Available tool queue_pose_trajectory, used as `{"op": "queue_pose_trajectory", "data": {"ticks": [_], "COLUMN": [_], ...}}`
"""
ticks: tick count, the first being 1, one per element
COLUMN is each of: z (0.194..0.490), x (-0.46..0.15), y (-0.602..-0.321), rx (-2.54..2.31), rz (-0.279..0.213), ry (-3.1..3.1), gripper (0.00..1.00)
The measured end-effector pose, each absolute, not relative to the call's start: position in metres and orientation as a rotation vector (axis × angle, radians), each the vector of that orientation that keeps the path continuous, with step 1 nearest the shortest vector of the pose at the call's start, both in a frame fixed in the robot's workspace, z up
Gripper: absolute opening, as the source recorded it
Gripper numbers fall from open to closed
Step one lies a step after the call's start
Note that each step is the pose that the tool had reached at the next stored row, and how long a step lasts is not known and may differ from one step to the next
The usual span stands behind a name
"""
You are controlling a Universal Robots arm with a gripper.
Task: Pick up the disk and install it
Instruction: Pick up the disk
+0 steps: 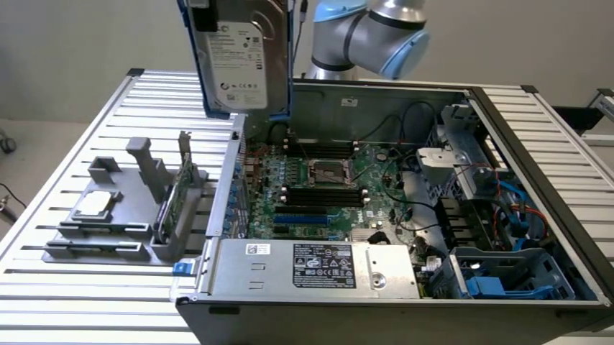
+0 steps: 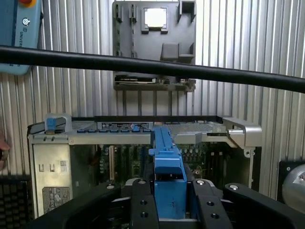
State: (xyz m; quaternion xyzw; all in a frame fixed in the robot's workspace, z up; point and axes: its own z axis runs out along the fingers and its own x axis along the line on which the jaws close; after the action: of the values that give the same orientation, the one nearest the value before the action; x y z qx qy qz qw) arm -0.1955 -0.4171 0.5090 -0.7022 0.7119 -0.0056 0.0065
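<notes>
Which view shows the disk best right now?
The exterior view: the disk is held upright, its white label facing the camera. In the wrist view it is edge-on, its blue rail gripped in the claw.

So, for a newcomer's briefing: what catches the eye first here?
The disk, held upright above the open computer case at the exterior view's upper left, the gripper clamped on its blue rail. Then the grey holder with a silver chip, at that view's left.
</notes>
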Motion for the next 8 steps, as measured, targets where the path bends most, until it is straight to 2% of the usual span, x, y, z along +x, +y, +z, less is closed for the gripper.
{"op": "queue_pose_trajectory", "data": {"ticks": [8], "z": [0.508], "x": [-0.170], "y": [-0.436], "rx": [-2.196], "rz": [-0.020], "ry": [2.226], "gripper": [0.33]}}
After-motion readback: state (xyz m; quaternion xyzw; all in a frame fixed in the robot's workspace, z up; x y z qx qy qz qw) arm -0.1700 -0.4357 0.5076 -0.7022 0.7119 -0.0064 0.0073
